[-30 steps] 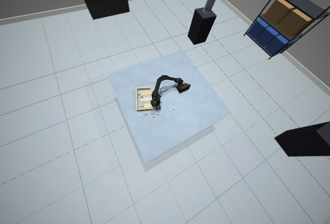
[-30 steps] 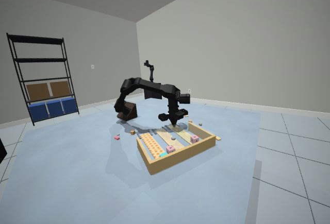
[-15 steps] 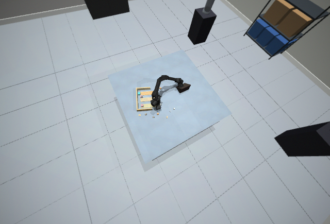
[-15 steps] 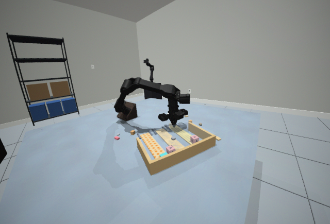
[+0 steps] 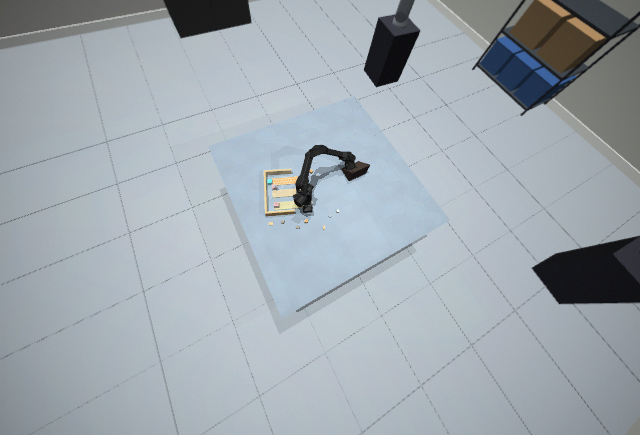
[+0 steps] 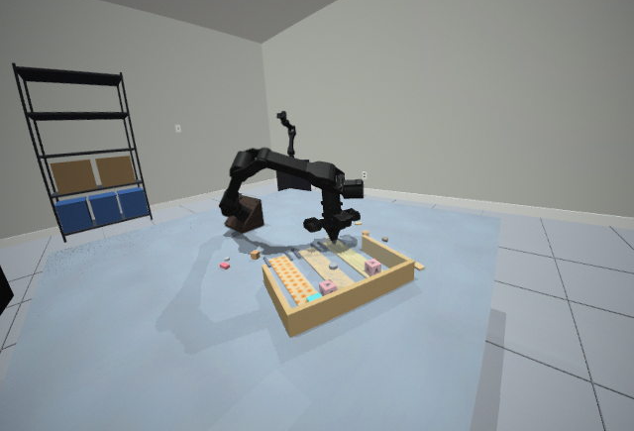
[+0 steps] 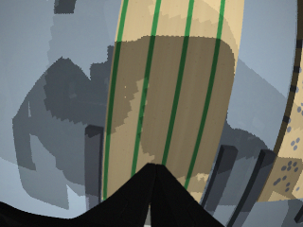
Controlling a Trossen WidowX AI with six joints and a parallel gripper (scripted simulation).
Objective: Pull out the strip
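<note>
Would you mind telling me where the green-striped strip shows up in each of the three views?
Top: the green-striped strip is the tray's lowest strip, left of the gripper.
Exterior: the rightmost strip, below the shut jaws.
Wrist: fills the centre, running top to bottom.
Shared landmark: the wooden tray, its dark-spotted strip at the wrist view's right edge.

A bare storeroom-like lab: grey walls, tiled floor [image 6: 563,272], metal shelving [image 6: 76,150] holding cardboard boxes [image 6: 94,172].

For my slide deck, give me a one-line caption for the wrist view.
Shut tool poised above the green-striped strip, its shadow falling across the stripes.
</note>
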